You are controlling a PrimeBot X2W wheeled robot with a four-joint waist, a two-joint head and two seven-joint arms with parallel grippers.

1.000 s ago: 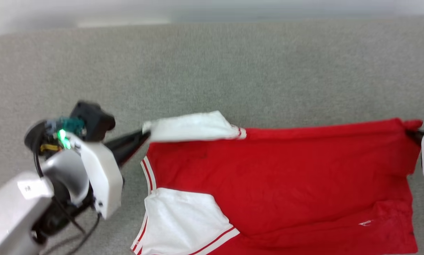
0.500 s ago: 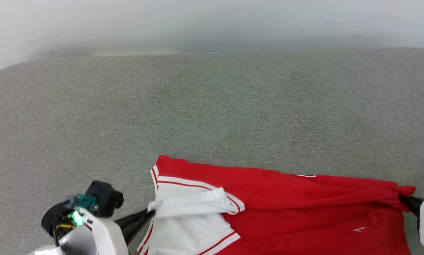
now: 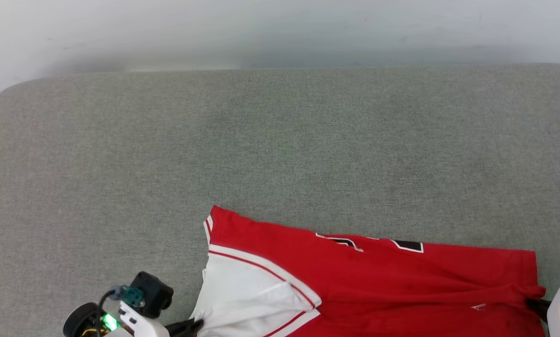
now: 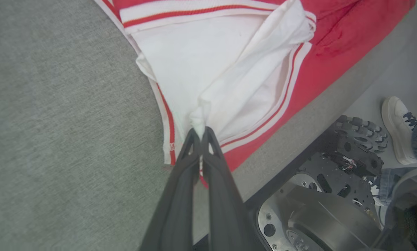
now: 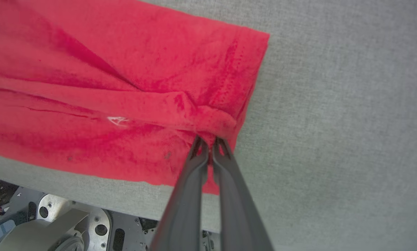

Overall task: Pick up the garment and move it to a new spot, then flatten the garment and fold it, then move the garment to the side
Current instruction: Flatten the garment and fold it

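The garment (image 3: 378, 281), a red jersey with white sleeves and striped trim, lies spread along the near edge of the grey cushion, with black-and-white lettering showing at its far fold. My left gripper (image 3: 196, 323) is shut on the white sleeve at the lower left; in the left wrist view the left gripper (image 4: 201, 131) pinches a bunch of white cloth of the garment (image 4: 229, 69). My right gripper (image 3: 535, 302) is shut on the red hem corner at the lower right; in the right wrist view the right gripper (image 5: 208, 141) pinches a gathered fold of the garment (image 5: 107, 87).
The grey cushion (image 3: 280, 140) stretches wide beyond the garment, with a pale wall behind it. In the left wrist view the robot's wheeled base (image 4: 334, 188) sits just past the cushion's near edge, and a person's white shoe (image 4: 398, 129) stands on the floor beside it.
Both grippers have drawn the held sleeve and hem back toward the near edge and down, so the top layer has come off and the lettering shows. The head view has tilted.
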